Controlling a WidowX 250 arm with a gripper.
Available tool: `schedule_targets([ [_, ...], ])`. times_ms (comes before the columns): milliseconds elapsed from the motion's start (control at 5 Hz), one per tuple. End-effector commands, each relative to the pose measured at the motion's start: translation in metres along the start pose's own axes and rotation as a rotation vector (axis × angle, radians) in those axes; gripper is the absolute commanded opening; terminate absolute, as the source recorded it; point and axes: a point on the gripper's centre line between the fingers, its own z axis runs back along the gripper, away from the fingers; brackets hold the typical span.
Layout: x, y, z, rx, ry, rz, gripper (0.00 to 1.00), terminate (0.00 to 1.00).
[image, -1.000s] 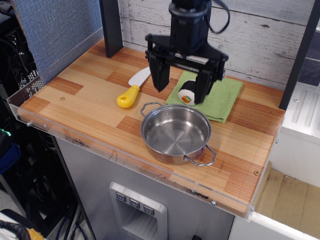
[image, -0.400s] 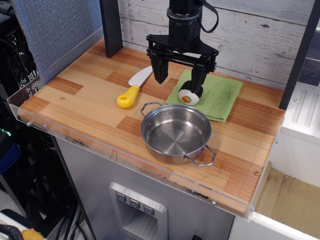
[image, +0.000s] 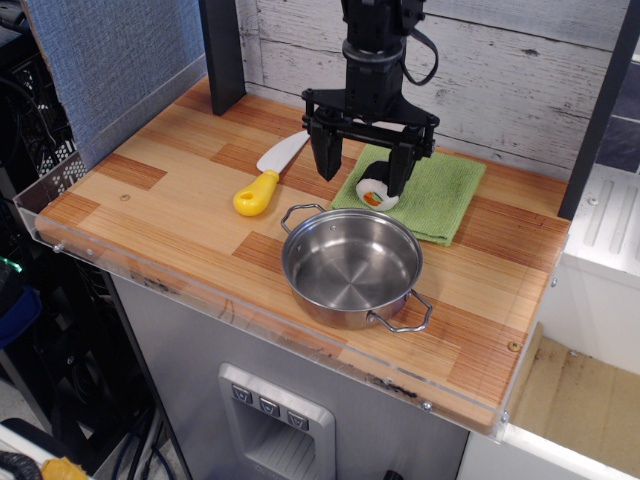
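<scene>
blocked: pot (image: 350, 265) just in front of tool (image: 362, 183); knife (image: 265, 180) beside | passable: over tabletop (image: 150, 205) beyond knife

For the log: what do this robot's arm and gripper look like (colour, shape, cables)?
The arm is all black, a slim segmented column. A thin black cable loops out beside the wrist. The gripper is black too: a wide crossbar carrying two flat jaws that taper to blunt tips. No markings are readable.
</scene>
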Motion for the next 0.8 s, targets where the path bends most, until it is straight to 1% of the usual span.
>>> schedule_targets([
  [0,0.017,-0.009,0.004,-0.011,-0.043,0.029,1.0,0.0],
  [200,0.018,-0.013,-0.002,-0.012,-0.029,0.039,1.0,0.0],
  [400,0.017,-0.014,0.001,0.008,-0.029,0.045,0.0,0.0],
  [600,0.011,-0.013,0.02,-0.007,-0.063,0.056,0.0,0.0],
])
